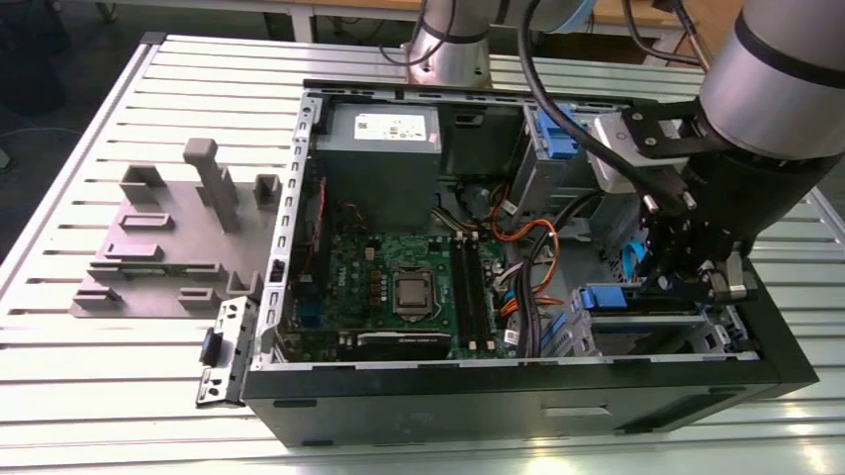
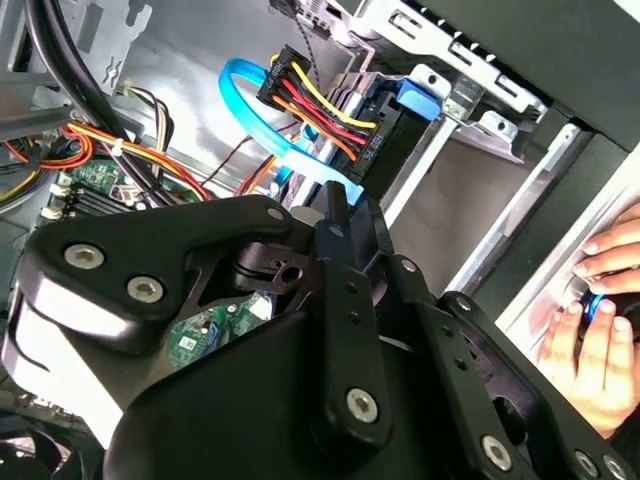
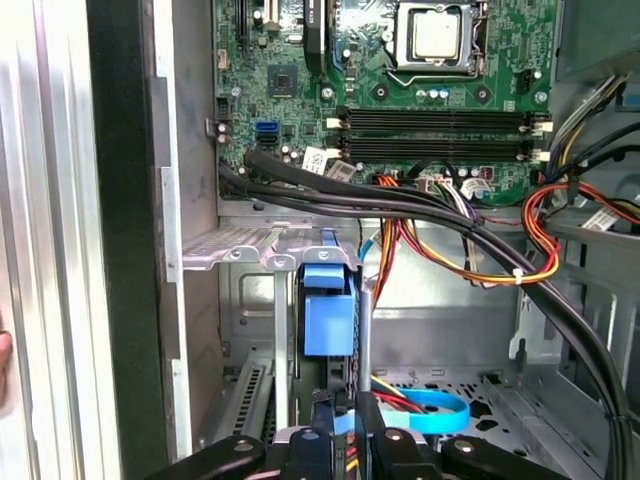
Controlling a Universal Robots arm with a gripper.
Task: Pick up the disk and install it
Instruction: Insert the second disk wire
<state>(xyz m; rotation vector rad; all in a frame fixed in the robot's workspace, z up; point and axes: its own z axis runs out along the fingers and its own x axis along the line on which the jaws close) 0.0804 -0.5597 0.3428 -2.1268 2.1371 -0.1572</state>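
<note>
Gripper (image 1: 690, 269) low inside computer case (image 1: 528, 391) by drive bay (image 1: 640, 322); grip state unclear; keep disk's blue carrier (image 3: 328, 310) square to rails

1. Open computer case (image 1: 528, 396) lying on slatted table (image 1: 79, 376).
2. Motherboard (image 1: 396, 287) inside, power supply (image 1: 380, 148) at far end.
3. Fixture block (image 1: 172, 247) left of case in the exterior view.
4. Drive cage (image 1: 647, 322) at near right.

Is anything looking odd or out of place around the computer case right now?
Yes: in the second wrist view a person's hands hold a small dark object beyond the case's edge, away from the arm's claw. A flat blue cable loops loosely among the drive wiring.
</note>
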